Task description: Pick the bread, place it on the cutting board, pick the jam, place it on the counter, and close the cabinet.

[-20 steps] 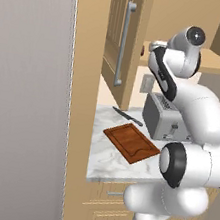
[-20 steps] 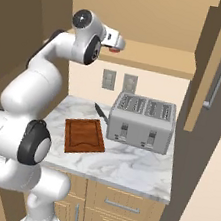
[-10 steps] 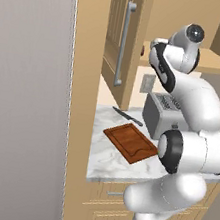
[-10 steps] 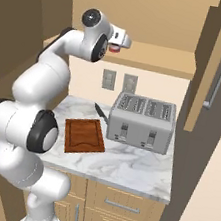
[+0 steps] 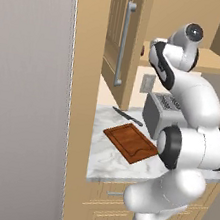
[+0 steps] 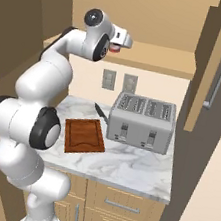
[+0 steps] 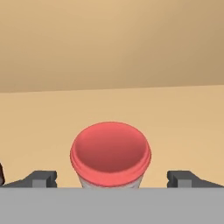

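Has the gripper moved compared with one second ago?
Yes. The gripper has advanced further right over the cabinet shelf, still above the outlets.

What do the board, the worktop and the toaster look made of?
Cutting board: reddish-brown wood, matte, faint grain and a routed groove. Counter: white-grey veined stone, probably polished marble. Toaster: grey brushed metal by its even sheen, though painted plastic is possible.

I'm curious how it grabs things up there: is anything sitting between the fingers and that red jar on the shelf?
Nothing visible does. In the hand view the jam sits straight ahead on the cabinet shelf, centred between the open fingers, with bare shelf either side.
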Robot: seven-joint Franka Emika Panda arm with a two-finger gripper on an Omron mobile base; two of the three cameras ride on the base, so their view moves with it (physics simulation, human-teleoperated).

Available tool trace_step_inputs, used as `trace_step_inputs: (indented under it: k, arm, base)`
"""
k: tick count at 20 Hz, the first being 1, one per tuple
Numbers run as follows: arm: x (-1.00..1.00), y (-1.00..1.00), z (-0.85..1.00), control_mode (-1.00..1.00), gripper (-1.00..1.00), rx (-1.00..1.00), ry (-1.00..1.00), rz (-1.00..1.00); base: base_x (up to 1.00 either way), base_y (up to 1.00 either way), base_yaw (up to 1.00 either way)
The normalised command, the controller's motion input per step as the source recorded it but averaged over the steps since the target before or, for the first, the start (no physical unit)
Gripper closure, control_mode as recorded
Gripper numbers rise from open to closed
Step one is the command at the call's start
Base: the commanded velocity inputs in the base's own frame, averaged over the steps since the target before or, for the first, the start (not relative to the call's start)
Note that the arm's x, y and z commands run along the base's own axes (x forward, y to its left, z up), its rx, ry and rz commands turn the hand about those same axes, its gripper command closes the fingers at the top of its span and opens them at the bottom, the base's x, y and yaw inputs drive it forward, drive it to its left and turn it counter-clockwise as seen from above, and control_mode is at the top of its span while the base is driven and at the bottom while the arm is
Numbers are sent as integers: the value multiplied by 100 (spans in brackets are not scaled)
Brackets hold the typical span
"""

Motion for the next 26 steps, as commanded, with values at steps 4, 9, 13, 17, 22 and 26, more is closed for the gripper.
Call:
trace_step_inputs:
  k: [4,9,13,17,22,26]
  arm:
    - [6,0,-13,-100,-100,0,0,0]
    - [18,0,-5,-100,-100,0,0,0]
    - [27,0,0,-100,-100,0,0,0]
    - [18,0,0,-100,-100,0,0,0]
    - [4,0,0,-100,100,0,0,0]
    - [0,0,0,-100,100,0,0,0]
  base:
    - [0,0,0]
    - [0,0,0]
    - [0,0,0]
    - [0,0,0]
    - [0,0,0]
    - [0,0,0]
